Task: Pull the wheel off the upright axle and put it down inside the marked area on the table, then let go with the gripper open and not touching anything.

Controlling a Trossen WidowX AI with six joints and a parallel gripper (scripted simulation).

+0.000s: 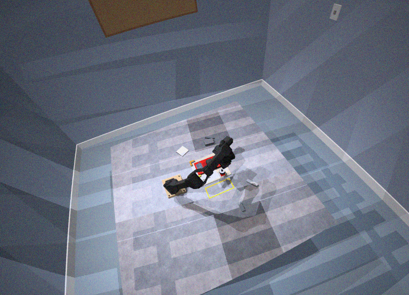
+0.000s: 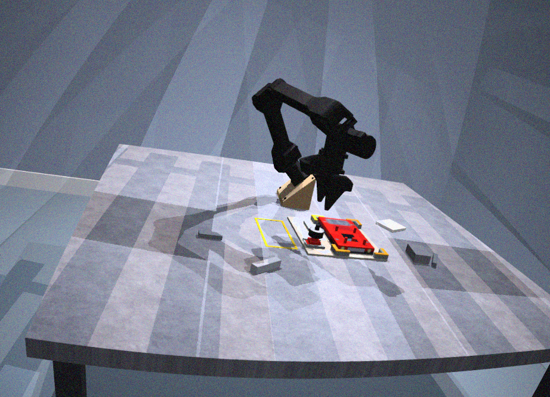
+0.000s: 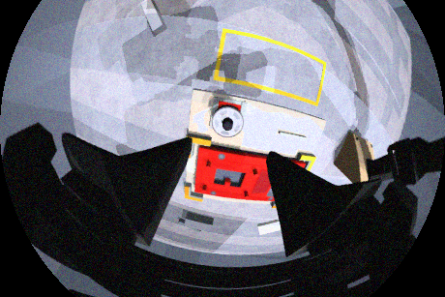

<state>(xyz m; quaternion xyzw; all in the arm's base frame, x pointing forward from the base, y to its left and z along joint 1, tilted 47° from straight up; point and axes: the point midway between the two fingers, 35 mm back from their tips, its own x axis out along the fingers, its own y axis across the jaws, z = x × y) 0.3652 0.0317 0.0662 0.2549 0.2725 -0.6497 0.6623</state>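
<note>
Blue-grey walls surround my wide-open, empty gripper (image 2: 323,206) (image 3: 230,150). From the wrist view's centre, I should align squarely above the wheel (image 1: 222,171) (image 2: 315,233) (image 3: 218,128), descend straight, then grip evenly.

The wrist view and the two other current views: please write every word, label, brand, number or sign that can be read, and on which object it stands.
No readable text in any of the three views.
Red rectangular plate: no letters or numbers can be made out.
White round wheel: too small to tell whether it has markings.
</note>
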